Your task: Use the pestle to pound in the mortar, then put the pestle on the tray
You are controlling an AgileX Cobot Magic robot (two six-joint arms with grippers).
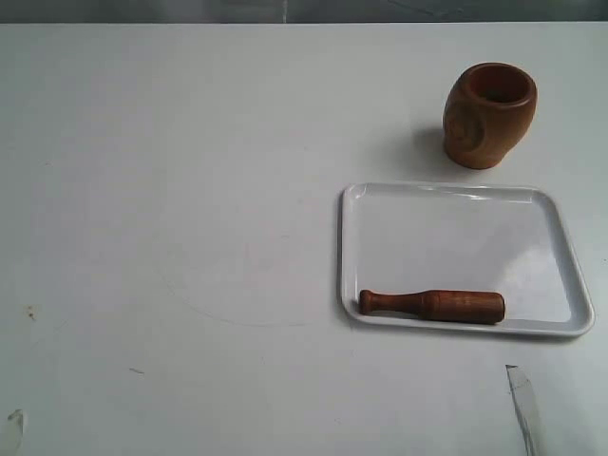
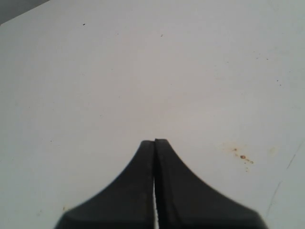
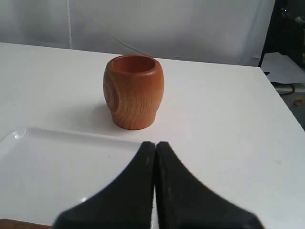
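The brown wooden mortar [image 1: 488, 114] stands upright on the white table, just beyond the tray's far right corner; it also shows in the right wrist view [image 3: 134, 91]. The pestle [image 1: 432, 304] lies flat inside the white tray [image 1: 456, 228], along its near rim, knob end pointing left. My right gripper [image 3: 155, 143] is shut and empty, hovering in front of the tray's near side [image 3: 52, 171], short of the mortar. A sliver of the pestle [image 3: 19, 224] shows at the frame's bottom edge. My left gripper [image 2: 155, 140] is shut and empty over bare table.
The white table [image 1: 190, 190] spreads wide to the left of the tray. Small brown stains [image 2: 242, 155] mark the surface near my left gripper. The table's far edge [image 3: 205, 63] runs behind the mortar, with dark equipment [image 3: 286, 33] beyond it.
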